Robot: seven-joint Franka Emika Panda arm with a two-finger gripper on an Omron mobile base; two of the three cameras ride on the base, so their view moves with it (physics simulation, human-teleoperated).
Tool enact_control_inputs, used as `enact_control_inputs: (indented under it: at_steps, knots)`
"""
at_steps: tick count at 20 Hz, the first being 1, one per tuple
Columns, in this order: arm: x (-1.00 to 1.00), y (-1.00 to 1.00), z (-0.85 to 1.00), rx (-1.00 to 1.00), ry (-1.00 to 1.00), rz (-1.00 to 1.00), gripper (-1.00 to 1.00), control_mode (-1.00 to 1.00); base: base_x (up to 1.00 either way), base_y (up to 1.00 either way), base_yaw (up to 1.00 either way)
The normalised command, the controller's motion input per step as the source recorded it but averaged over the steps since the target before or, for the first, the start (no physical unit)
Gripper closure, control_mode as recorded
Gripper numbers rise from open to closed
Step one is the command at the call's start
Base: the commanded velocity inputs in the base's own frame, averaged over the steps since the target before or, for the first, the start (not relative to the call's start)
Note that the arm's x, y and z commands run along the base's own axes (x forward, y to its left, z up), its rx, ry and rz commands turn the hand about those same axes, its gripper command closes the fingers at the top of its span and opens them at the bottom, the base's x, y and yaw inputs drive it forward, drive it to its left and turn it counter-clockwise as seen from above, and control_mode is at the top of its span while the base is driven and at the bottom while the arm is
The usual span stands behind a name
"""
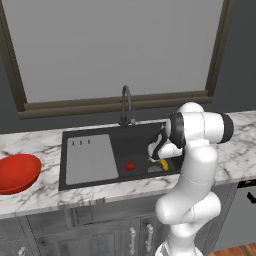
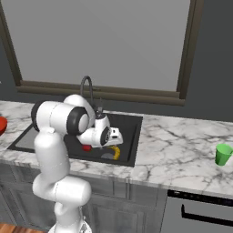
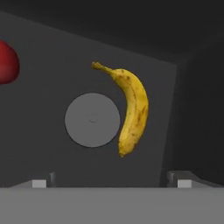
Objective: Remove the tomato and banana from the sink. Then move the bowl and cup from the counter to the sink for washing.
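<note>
The yellow banana [image 3: 133, 109] lies on the floor of the black sink [image 1: 142, 135], just right of the grey drain hole [image 3: 92, 119]. My gripper [image 3: 111, 183] hangs open above them inside the basin, nothing between its fingertips [image 3: 41, 182]. The small red tomato [image 1: 129, 165] rests on the sink floor to the left of the banana [image 1: 164, 164]; both also show under my hand as tomato [image 2: 86, 147] and banana [image 2: 116, 152]. The red bowl [image 1: 17, 172] sits on the marble counter [image 1: 40, 195] left of the sink. The green cup [image 2: 223, 154] stands far right on the counter [image 2: 182, 145].
A dark curved faucet [image 1: 126, 102] rises behind the sink. The grey ribbed drainboard [image 1: 91, 158] covers the sink's left part. A window with a brown frame [image 1: 115, 102] runs along the wall behind. Grey cabinet fronts [image 1: 100, 235] lie below the counter.
</note>
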Motion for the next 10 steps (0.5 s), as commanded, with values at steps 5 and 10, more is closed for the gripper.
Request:
enact_control_inputs:
  at_steps: [5,10]
  knots:
    - [0.20,-0.01,-0.18,-0.03,-0.01,0.00,-1.00,-1.00,0.00,0.00,0.00]
    - [0.20,-0.01,-0.16,-0.07,-0.03,0.00,-1.00,-1.00,0.00,0.00,0.00]
